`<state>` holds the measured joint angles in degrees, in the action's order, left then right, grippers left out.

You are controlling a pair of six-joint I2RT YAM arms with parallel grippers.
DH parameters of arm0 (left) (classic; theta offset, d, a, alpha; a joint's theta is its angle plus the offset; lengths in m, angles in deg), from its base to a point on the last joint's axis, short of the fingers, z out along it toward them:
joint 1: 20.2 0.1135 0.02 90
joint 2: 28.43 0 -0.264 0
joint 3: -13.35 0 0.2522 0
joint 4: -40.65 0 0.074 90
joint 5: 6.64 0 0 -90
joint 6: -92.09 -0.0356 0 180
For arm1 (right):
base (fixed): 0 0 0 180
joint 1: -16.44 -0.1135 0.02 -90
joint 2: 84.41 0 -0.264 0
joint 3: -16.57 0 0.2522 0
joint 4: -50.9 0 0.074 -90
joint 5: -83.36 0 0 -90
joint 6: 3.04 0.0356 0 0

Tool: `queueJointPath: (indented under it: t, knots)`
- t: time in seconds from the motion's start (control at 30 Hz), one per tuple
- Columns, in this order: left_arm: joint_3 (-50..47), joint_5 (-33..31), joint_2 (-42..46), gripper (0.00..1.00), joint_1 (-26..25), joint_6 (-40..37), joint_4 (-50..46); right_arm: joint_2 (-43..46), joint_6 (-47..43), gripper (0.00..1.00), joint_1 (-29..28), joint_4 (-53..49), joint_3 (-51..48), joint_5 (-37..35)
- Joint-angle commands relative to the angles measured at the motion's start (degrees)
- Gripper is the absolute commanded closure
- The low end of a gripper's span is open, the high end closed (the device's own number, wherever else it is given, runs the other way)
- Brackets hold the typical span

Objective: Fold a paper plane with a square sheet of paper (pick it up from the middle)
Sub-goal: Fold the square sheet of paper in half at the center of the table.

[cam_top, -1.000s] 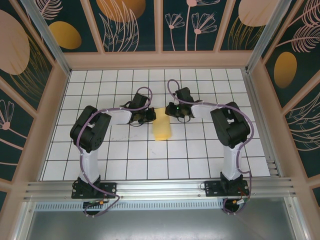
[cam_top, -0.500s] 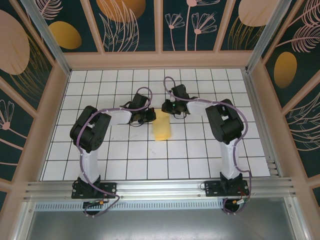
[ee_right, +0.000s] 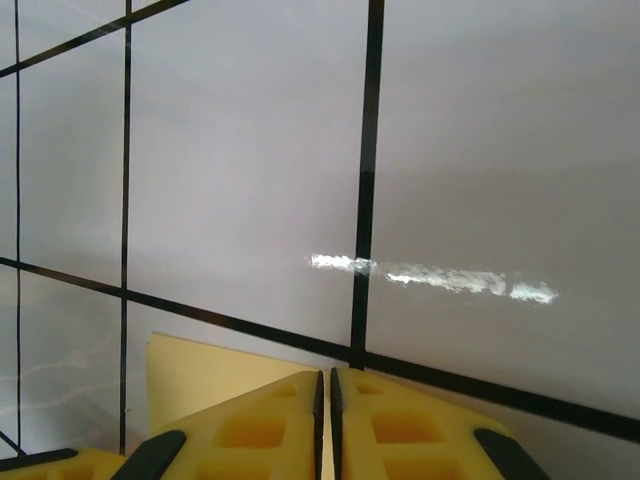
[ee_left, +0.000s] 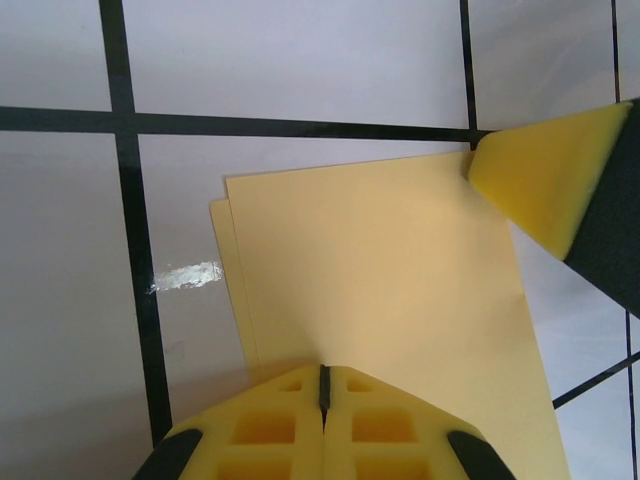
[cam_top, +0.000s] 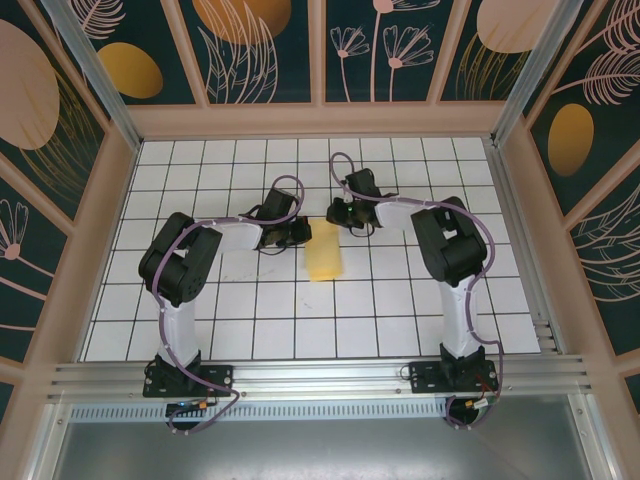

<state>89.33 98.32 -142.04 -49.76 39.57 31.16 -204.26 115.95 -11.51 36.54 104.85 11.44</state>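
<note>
- Square sheet of paper (cam_top: 323, 259): folded in half, lying flat mid-table (cam_top: 200, 330); the two layers sit slightly offset along one edge.
- Left gripper (ee_left: 323, 372): fingers together, tip resting on the sheet's edge.
- Right gripper (ee_right: 325, 376): fingers together, tip at the sheet's far corner.
- Handling, judged: creasing step. Pin one corner and draw the other tip along the fold with light pressure, so the layers do not skew.

The folded pale-yellow square sheet of paper (cam_top: 324, 258) lies flat on the white gridded table (cam_top: 200, 300), midway between the arms. The left gripper (cam_top: 299, 232) sits at its far left corner, and the right gripper (cam_top: 334, 214) just behind its far edge.
</note>
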Motion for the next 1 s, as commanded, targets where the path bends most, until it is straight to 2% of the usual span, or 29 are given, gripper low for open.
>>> queueJointPath:
  t: [0.0,0.17,0.97]
  knots:
    - [-3.1,-7.0,-3.6,0.96,1.0,-1.6,-10.7,6.6,-1.0,0.86,-0.1,1.5,-3.5,2.8]
    - [-2.1,-6.8,-4.2,0.96,1.0,-1.6,-10.4,9.8,-1.5,0.86,-2.0,0.5,-8.7,7.1]
    - [-1.3,-7.3,-4.3,0.96,1.0,-1.0,-10.7,12.7,-3.0,0.86,-1.9,0.6,-19.1,12.2]
